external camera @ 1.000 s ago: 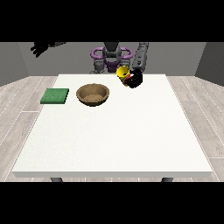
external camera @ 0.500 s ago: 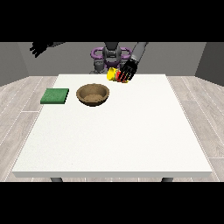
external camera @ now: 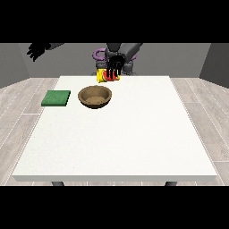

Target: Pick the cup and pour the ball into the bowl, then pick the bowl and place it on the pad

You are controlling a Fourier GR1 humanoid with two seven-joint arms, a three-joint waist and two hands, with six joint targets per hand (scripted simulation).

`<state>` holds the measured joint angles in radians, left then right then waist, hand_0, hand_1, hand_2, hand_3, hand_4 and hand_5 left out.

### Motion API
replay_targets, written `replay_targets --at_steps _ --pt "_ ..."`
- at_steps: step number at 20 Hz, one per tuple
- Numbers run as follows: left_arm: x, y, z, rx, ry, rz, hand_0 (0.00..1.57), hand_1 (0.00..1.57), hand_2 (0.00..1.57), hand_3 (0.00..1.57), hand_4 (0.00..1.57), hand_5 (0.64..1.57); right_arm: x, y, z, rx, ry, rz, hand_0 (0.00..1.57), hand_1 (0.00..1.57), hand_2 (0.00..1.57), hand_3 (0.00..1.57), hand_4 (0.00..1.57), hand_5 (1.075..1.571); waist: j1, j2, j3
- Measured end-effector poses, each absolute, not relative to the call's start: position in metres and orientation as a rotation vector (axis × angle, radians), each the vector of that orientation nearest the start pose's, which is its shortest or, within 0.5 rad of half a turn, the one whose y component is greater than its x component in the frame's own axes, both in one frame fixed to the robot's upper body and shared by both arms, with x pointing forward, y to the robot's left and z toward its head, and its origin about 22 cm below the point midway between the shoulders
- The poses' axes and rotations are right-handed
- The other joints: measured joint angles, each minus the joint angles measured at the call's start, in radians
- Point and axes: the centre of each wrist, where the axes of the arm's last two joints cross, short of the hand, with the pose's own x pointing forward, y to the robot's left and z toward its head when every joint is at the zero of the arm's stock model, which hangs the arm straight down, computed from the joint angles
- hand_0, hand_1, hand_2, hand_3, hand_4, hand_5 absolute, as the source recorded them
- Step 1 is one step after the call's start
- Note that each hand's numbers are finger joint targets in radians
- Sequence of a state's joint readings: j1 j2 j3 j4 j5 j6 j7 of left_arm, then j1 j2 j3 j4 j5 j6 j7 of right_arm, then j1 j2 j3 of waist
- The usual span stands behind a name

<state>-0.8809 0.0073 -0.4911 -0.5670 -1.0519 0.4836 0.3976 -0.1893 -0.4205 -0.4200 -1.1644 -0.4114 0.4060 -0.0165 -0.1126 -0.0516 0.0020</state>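
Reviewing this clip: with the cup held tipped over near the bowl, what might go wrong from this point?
1. The hand holds the yellow cup tipped behind the bowl's far rim, not over its middle, so the ball may land on the table and roll off.
2. No ball is visible, so its position cannot be confirmed.
3. The green pad sits close beside the bowl; a nudge while pouring might shift the bowl.
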Motion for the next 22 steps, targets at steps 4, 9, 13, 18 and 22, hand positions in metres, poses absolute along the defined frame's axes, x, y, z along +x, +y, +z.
replay_targets --at_steps 4,9,13,18,22 --pt "0.388 0.056 0.021 1.346 -1.409 -1.307 1.45 1.45 1.57 1.57 1.09 1.569 0.271 -0.422 0.028 0.057 -1.569 -0.124 0.00 0.00 0.00 0.29 0.70 1.555 -0.009 -0.009 -0.0004" --pt "0.390 0.037 0.039 1.524 -1.302 -1.463 0.41 0.41 1.34 1.55 1.02 1.571 0.285 -0.402 0.023 0.086 -1.562 -0.109 0.00 0.00 0.00 0.33 0.69 1.553 -0.037 -0.014 -0.0006" --pt "0.378 0.024 0.040 1.583 -1.245 -1.567 0.19 0.19 1.25 1.57 1.11 1.569 0.294 -0.395 0.023 0.107 -1.569 -0.101 0.00 0.00 0.00 0.34 0.69 1.552 -0.056 0.000 -0.0013" --pt "0.366 0.012 0.047 1.576 -1.221 -1.668 0.00 0.00 1.10 1.54 1.11 1.571 0.298 -0.385 0.019 0.087 -1.548 -0.107 0.00 0.00 0.00 0.27 0.69 1.548 -0.035 -0.019 -0.0016" --pt "0.377 0.026 0.066 1.514 -1.330 -1.530 0.80 0.80 1.57 1.56 1.17 1.561 0.298 -0.387 0.022 0.045 -1.554 -0.144 0.00 0.00 0.00 0.05 0.71 1.548 0.016 -0.025 -0.0025"
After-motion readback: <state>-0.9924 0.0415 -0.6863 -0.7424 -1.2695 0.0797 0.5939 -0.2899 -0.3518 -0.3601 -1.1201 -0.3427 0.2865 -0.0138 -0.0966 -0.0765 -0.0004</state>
